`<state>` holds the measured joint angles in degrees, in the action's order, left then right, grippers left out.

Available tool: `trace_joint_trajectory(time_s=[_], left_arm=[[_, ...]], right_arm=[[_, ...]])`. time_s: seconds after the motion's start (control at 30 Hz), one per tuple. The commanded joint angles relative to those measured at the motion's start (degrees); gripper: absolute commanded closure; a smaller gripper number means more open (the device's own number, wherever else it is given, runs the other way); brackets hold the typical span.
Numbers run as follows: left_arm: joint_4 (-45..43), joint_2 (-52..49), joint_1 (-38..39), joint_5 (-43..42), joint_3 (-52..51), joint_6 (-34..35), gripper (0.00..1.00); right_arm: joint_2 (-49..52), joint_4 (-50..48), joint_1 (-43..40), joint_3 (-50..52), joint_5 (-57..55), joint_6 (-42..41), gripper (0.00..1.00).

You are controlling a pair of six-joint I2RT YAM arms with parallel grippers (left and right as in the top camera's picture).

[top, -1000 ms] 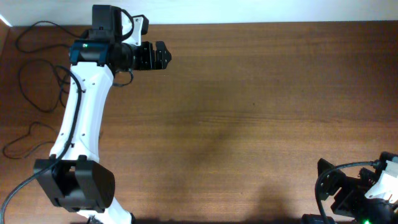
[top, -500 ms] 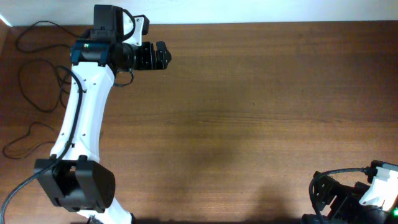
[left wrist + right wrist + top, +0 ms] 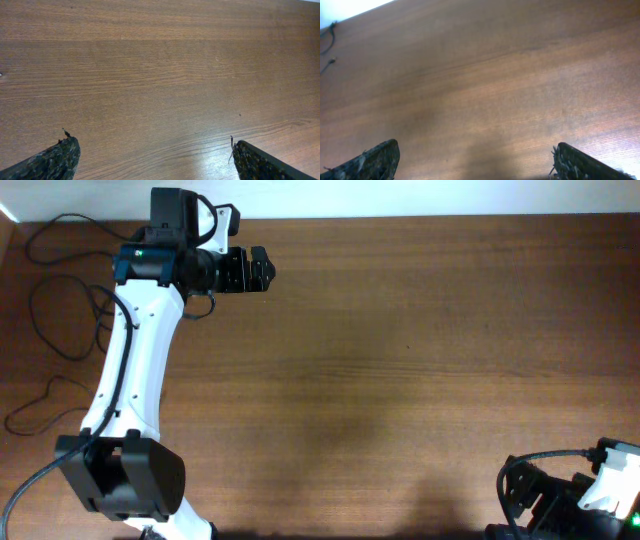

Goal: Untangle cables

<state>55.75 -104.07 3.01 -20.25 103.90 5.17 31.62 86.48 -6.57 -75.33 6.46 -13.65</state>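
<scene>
The cables (image 3: 62, 350) lie as thin black loops on the wooden table (image 3: 400, 380) at its far left edge, with one more loop (image 3: 28, 412) nearer the front. My left gripper (image 3: 262, 270) hovers at the back of the table, pointing right, well away from them. In the left wrist view the left gripper (image 3: 155, 145) is open, with bare wood between its fingers (image 3: 55, 160). The right arm (image 3: 590, 495) is folded into the front right corner. My right gripper (image 3: 476, 146) is open and empty, and two cable ends (image 3: 330, 31) show far off at the upper left.
The white left arm (image 3: 130, 380) runs from its base (image 3: 120, 480) at the front left to the back edge, right beside the cables. A thicker black cord (image 3: 520, 480) curls by the right arm's base.
The right arm has drawn back a little toward the front right corner and is still moving. The left arm and the cables have not moved.
</scene>
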Motion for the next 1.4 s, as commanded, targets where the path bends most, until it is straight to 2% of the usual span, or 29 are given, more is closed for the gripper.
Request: trace_joint_trajectory(time_s=[0.0, 0.17, 0.37, 0.6, 1.0, 1.13, 1.27, 1.37], left_arm=[[-0.1, 1.6, 0.1, 0.6, 0.7, -0.9, 0.01], [-0.1, 1.6, 0.1, 0.6, 0.7, -0.9, 0.01], [-0.1, 1.6, 0.1, 0.6, 0.7, -0.9, 0.01], [-0.1, 1.6, 0.1, 0.6, 0.7, -0.9, 0.01], [-0.1, 1.6, 0.1, 0.6, 0.7, -0.9, 0.01], [-0.1, 1.6, 0.1, 0.6, 0.7, -0.9, 0.01], [-0.1, 1.6, 0.1, 0.6, 0.7, -0.9, 0.01], [-0.1, 1.6, 0.1, 0.6, 0.7, -0.9, 0.01]], right_arm=[[-1.0, -6.3, -0.2, 4.2, -2.2, 0.1, 0.01], [-6.2, -21.9, 1.0, 16.7, -2.2, 0.1, 0.01], [-17.9, -42.7, 3.5, 37.4, -2.2, 1.4, 0.01], [-31.2, -61.3, 3.6, 56.5, -2.2, 1.4, 0.01], [-31.4, -90.2, 3.6, 75.1, -4.4, 1.4, 0.01], [-31.4, -89.6, 3.5, 75.0, -7.6, 1.4, 0.01], [-31.4, -83.2, 3.5, 75.0, -8.7, 1.4, 0.01], [-31.4, -81.7, 3.6, 75.0, -7.1, 7.3, 0.01]])
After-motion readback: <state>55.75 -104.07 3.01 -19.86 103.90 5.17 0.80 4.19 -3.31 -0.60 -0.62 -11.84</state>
